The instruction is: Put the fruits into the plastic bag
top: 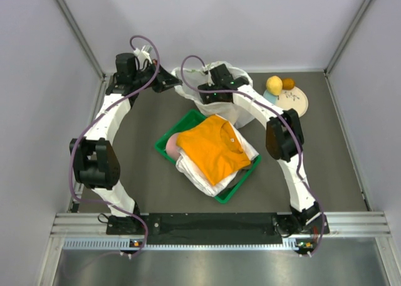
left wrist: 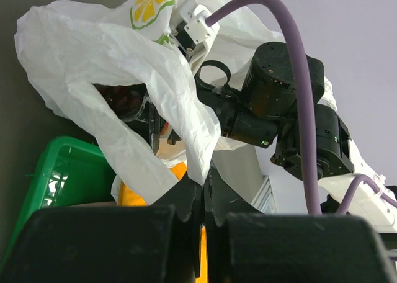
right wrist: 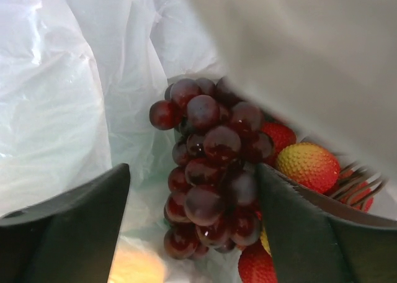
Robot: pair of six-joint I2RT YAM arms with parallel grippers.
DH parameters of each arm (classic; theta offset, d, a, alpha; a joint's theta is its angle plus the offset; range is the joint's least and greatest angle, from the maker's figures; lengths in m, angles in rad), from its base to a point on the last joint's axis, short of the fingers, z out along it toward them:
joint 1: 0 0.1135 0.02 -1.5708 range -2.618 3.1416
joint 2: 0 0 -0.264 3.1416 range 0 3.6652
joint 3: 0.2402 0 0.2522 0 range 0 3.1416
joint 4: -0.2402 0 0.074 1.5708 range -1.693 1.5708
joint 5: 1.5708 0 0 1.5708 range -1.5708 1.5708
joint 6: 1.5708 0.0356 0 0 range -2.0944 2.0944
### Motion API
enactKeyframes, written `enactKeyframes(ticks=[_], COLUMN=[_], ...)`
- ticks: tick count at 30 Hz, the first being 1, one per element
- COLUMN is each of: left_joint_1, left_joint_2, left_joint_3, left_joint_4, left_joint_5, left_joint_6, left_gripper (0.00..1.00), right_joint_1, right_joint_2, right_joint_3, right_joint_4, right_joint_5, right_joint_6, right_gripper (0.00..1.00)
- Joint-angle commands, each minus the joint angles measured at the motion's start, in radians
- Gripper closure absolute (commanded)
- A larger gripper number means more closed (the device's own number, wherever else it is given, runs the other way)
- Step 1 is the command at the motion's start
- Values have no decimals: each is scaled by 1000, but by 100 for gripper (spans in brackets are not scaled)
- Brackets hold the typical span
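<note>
The plastic bag [top: 243,113] stands at the back of the table with its mouth held up. My left gripper [left wrist: 203,177] is shut on a fold of the bag's rim [left wrist: 93,53]. My right gripper [right wrist: 192,202] reaches down inside the bag and is open. The dark purple grape bunch [right wrist: 211,165] lies between its fingers against the right finger, with a gap on the left. Red-and-yellow lychees [right wrist: 308,165] lie beside the bunch on the bag's bottom. A yellow pear [top: 274,84] and a small orange [top: 287,83] sit at the plate's edge, right of the bag.
A pale round plate [top: 296,103] lies at the back right. A green tray [top: 233,189] with folded orange and white clothes and a pink item [top: 171,147] sits in front of the bag. Grey walls close in the table on three sides.
</note>
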Motion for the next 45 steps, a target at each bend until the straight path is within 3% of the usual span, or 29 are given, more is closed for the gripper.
enactKeyframes(ticks=[1,19,29,39,45], left_joint_1=[-3,-3,-3,-6,-9], left_joint_2=[-53,-62,-70,-62,-58], left_joint_3=[-9,-23,-37,-31,-26], left_joint_4=[59,65,70,70,67], left_joint_5=[-1,-4,-15,-15,-13], left_joint_6=[-1,-4,-9,-9,-11], left_gripper=[100,100,100,100,100], right_joint_1=[1,1,2,4,38], right_joint_2=[-82,-180,-318,-417,-484], right_joint_3=[27,82,-17,-140,-171], right_joint_4=[30,30,80,143,197], right_joint_5=[3,-12,-27,-222,-258], right_joint_6=[-2,76,125,162,137], right_gripper=[14,12,12,16,18])
